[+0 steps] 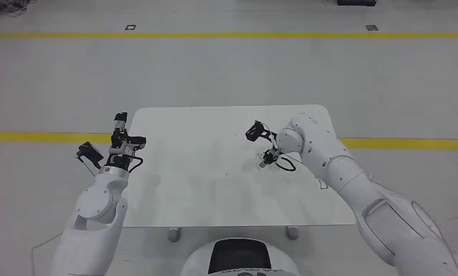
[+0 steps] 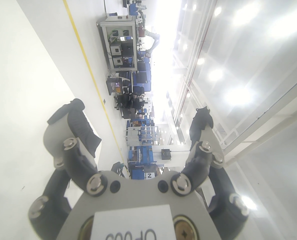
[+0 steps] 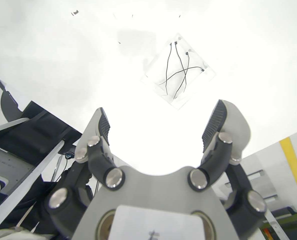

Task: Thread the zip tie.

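Observation:
Several black zip ties (image 3: 185,70) lie crossed in a shallow clear tray (image 3: 197,87) on the white table (image 1: 200,197). My right gripper (image 3: 160,107) hangs above the table short of the tray, open, with nothing between its ribbed pads (image 3: 213,123). In the top view the right gripper (image 1: 266,160) is over the table's right half. My left gripper (image 2: 139,106) is open and holds nothing; it points out across the room. From above, the left gripper (image 1: 129,131) is at the table's left edge.
A few small dark specks (image 3: 74,13) lie on the table beyond the tray. Yellow floor lines (image 1: 229,35) run behind the table and beside it. Workstations and shelving (image 2: 121,43) stand far off in the room.

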Controlling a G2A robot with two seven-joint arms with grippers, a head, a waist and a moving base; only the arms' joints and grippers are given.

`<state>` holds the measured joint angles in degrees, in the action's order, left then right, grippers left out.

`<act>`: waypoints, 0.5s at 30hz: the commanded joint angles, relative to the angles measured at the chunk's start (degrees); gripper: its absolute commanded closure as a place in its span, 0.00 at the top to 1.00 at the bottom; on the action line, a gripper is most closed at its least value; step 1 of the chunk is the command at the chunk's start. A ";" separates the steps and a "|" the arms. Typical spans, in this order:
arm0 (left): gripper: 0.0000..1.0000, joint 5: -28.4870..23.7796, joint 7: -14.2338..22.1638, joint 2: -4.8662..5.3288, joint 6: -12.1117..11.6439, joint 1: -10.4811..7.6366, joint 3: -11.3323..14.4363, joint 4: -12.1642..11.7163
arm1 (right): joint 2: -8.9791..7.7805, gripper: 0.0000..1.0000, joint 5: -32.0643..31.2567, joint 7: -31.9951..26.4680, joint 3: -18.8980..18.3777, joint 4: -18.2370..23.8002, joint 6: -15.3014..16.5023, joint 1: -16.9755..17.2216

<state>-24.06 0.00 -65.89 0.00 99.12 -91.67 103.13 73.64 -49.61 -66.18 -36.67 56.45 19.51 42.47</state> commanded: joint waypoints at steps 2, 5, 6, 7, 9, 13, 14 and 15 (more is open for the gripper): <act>1.00 0.00 0.00 0.00 0.00 0.00 0.00 0.00 | -0.01 1.00 0.00 0.02 -0.03 0.03 -0.03 0.02; 1.00 0.00 0.00 0.00 0.00 0.00 0.00 0.00 | -0.02 1.00 0.23 0.57 -0.05 -0.31 -0.03 0.29; 1.00 0.00 0.00 0.00 0.00 0.00 0.00 0.00 | -0.03 1.00 0.36 1.76 -0.03 -0.84 -0.03 0.59; 1.00 0.00 0.00 0.00 0.00 0.00 0.00 0.00 | -0.03 1.00 0.24 2.69 0.25 -1.22 -0.03 0.66; 1.00 0.00 0.00 0.00 0.00 0.00 0.00 0.00 | 0.05 1.00 0.60 3.44 1.06 -2.01 -0.03 0.44; 1.00 0.00 0.00 0.00 0.00 0.00 0.00 0.00 | 0.35 1.00 1.84 5.06 2.75 -3.77 -0.03 -0.33; 1.00 0.00 0.00 0.00 0.00 0.00 0.00 0.00 | 0.45 1.00 1.72 5.63 3.37 -4.30 -0.03 -0.72; 1.00 0.00 0.00 0.00 0.00 0.00 0.00 0.00 | 0.52 1.00 1.54 6.29 3.83 -4.52 -0.03 -0.93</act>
<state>-24.06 0.00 -65.89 0.00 99.12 -91.67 103.13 74.09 -47.83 -60.56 -33.36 52.25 19.48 41.82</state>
